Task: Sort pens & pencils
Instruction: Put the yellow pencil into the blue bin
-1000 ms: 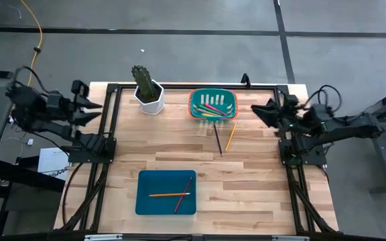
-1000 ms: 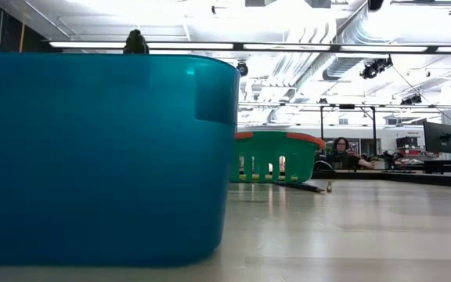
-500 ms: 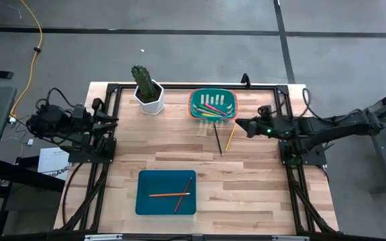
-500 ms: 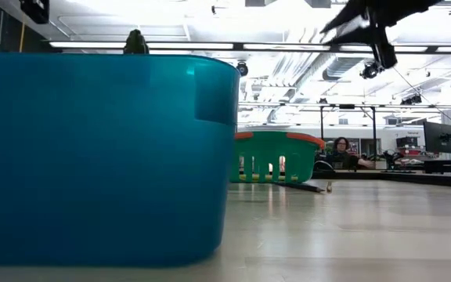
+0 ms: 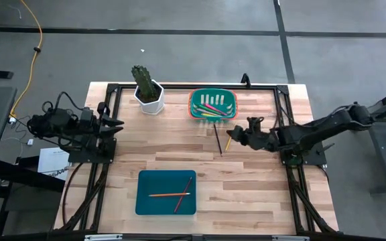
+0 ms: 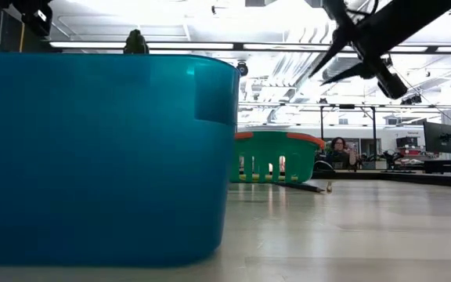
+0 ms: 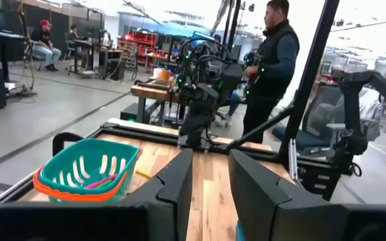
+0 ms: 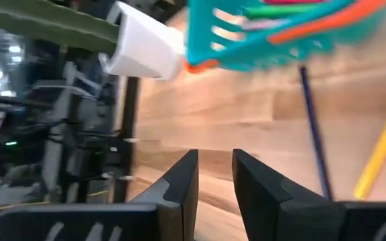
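I've got the right tool well above the surface, coming down toward the yellow pencil beside the dark pencil; its fingers stand slightly parted, clasping nothing. The left tool waits at the left edge of the surface, its fingers also a little apart and empty. Pens lie in the green basket near the potted cactus. Two pencils sit crossed in the blue tray. No readable writing or labels anywhere.
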Action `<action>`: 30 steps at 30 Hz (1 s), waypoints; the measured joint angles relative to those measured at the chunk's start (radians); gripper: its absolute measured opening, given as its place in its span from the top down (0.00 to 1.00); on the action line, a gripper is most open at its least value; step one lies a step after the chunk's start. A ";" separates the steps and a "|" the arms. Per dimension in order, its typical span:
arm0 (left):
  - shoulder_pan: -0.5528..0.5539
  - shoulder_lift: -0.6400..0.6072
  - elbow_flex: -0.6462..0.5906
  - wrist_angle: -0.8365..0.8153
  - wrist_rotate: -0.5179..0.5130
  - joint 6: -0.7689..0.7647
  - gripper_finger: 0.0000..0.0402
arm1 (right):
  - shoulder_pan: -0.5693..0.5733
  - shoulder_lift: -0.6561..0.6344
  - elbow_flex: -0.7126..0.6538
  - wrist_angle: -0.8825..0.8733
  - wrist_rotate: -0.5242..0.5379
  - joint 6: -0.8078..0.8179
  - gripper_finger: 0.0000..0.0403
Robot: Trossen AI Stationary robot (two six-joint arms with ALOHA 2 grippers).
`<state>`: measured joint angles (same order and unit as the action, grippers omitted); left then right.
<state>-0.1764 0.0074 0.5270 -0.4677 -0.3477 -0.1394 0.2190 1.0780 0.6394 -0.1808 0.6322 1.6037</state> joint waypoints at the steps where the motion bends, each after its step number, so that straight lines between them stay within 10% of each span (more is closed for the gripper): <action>1: 0.000 0.000 0.000 -0.003 0.000 0.000 0.79 | -0.003 0.017 0.006 -0.015 -0.011 0.023 0.79; 12: 0.000 0.000 0.000 -0.016 0.013 -0.004 0.79 | -0.056 0.245 0.214 -0.441 -0.171 0.173 0.79; 30: 0.000 0.000 0.000 -0.037 0.017 -0.032 0.79 | -0.136 0.475 0.370 -0.590 -0.378 0.314 0.79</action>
<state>-0.1768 0.0074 0.5274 -0.5043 -0.3309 -0.1711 0.0829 1.5533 1.0093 -0.7705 0.2546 1.9179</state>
